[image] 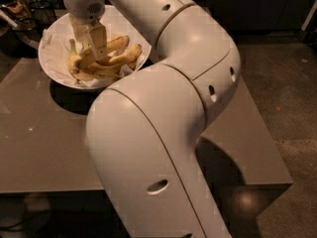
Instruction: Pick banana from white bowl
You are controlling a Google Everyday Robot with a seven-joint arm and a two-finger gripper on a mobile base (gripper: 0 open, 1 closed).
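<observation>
On my feed, a grey table with a smooth, faintly glossy top fills the left and middle of the view. Its near edge runs along the bottom, and past its right corner I see a dark, speckled floor. A small orange speck lies on that floor, well apart from the table. Toward the table's far left corner, a few smaller yellow bananas lie heaped on crumpled white paper, and the gripper hangs right over that heap. Beyond the corner, dark clutter stands in shadow; I cannot tell what it is.
</observation>
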